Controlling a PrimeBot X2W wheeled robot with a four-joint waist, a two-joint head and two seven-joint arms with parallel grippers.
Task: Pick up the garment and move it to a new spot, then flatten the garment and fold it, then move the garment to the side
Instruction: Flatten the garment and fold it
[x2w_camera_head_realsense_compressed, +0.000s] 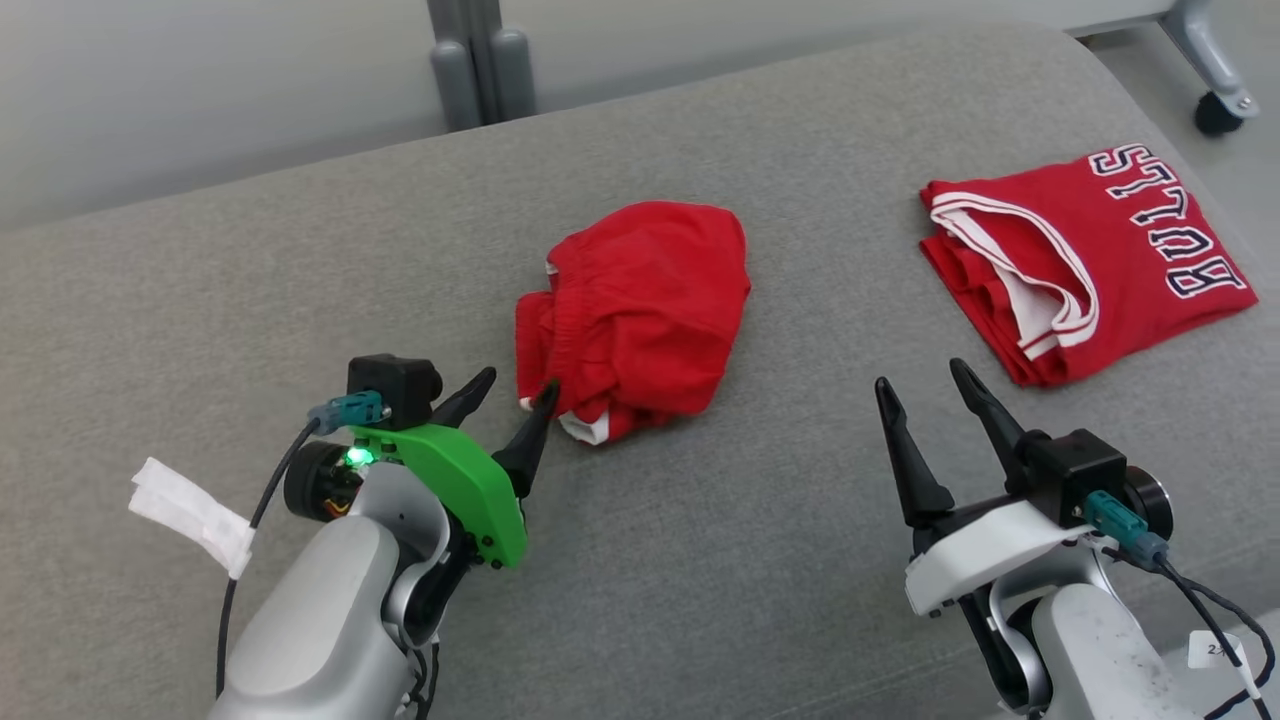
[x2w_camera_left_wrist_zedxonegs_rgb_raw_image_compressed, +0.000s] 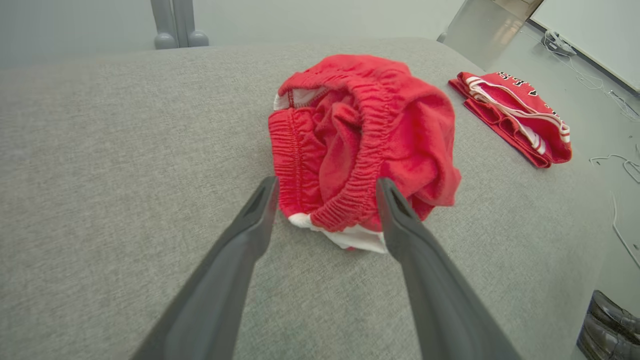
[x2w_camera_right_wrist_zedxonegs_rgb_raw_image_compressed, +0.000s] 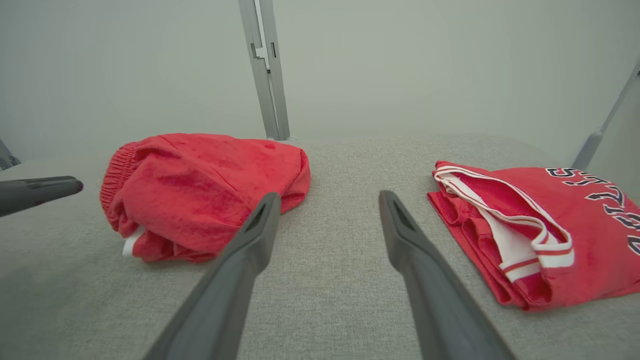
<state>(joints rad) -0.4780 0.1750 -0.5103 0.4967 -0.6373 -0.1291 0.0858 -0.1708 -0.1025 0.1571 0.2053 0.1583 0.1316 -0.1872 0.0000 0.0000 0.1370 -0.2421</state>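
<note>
The grey cloth-covered bench (x2w_camera_head_realsense_compressed: 700, 560) takes up most of the head view. At its far right lies a folded red jersey (x2w_camera_head_realsense_compressed: 1100, 250) with white and red striped trim; dark letters outlined in white spell "BULLS" (they run sideways from the head camera).

The garment (x2w_camera_head_realsense_compressed: 640, 310), red shorts with a gathered elastic waistband and a bit of white at the hem, sits crumpled in a heap near the middle of the bench, well apart from the jersey.

The left claw (x2w_camera_head_realsense_compressed: 515, 385) is at the heap's near left edge, fingers spread wide and holding nothing; in the left wrist view the tips flank the waistband, though actual contact can't be judged. The right claw (x2w_camera_head_realsense_compressed: 920, 378) hovers spread and empty over bare bench between the two pieces.

A blank white tape tag (x2w_camera_head_realsense_compressed: 190, 512) hangs on the left arm's cable.
</note>
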